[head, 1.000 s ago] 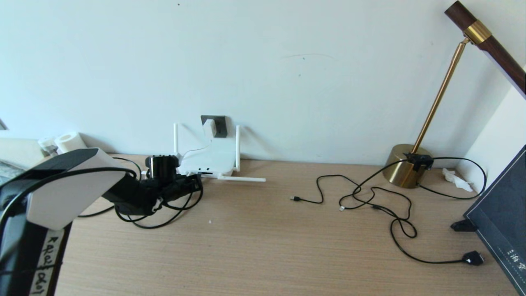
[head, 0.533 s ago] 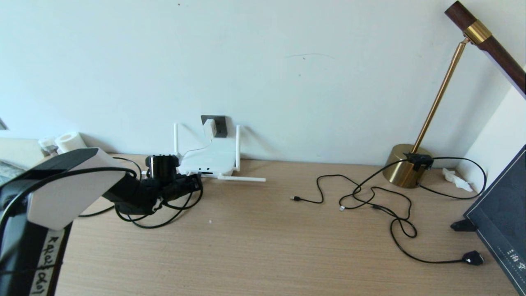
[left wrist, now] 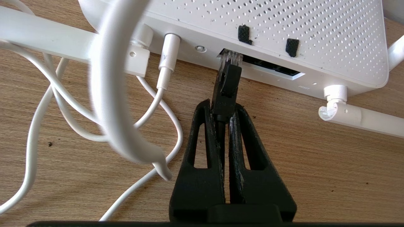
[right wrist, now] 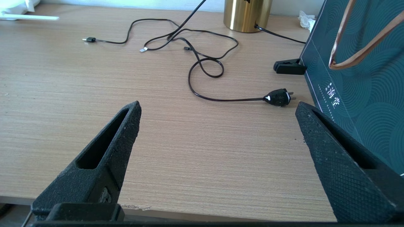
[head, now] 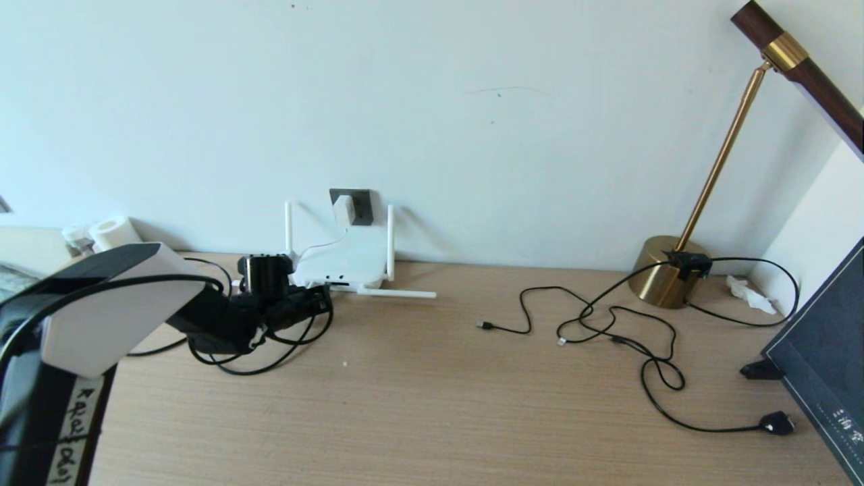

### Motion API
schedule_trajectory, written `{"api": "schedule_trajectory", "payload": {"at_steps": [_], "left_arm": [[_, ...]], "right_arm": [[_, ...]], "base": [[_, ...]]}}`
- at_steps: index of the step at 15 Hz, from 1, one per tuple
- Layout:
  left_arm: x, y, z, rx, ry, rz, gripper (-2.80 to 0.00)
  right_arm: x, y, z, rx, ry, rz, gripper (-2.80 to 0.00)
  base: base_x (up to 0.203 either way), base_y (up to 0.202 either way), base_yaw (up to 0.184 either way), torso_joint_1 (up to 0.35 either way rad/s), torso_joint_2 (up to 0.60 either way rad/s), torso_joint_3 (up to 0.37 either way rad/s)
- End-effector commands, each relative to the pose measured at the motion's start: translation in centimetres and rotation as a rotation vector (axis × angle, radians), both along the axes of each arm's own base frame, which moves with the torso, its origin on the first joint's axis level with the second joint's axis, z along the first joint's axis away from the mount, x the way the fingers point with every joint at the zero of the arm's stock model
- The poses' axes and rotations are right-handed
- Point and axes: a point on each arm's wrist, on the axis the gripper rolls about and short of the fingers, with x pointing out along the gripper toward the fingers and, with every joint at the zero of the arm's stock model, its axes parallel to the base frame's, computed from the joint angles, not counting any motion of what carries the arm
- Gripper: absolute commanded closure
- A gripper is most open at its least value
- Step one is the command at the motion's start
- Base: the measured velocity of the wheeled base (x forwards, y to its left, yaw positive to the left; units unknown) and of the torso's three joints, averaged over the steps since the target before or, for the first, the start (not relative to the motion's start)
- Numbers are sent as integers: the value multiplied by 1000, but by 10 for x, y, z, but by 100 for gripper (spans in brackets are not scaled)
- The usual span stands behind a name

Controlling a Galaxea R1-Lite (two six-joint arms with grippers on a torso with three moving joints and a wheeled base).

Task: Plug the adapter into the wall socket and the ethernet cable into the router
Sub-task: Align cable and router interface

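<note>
The white router lies against the wall at the back left. Above it the white adapter sits in the dark wall socket, its thin white cord trailing past the router. My left gripper is shut on the black plug of the ethernet cable. The plug's clear tip sits at the mouth of the router's dark slot, at one end. In the head view the left gripper is just in front of the router. The right gripper hangs open and empty near the table's front edge.
A brass lamp stands at the back right, with thin black cables and a black two-pin plug spread before it. A dark patterned bag stands at the right edge. A paper roll sits far left.
</note>
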Motion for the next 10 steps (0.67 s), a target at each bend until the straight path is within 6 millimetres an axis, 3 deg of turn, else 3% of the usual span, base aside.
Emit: {"api": "schedule_trajectory", "payload": {"at_steps": [1,10], "left_arm": [[-1,-1,2,-2,-1,-2,0],[-4,-2,0,0,9,-3,0]], "right_arm": [[0,0,0,-1,2,-1,-280],[0,0,0,-1,1,1,-280]], "base": [[0,0,0,0,0,0],[0,0,0,0,0,0]]}}
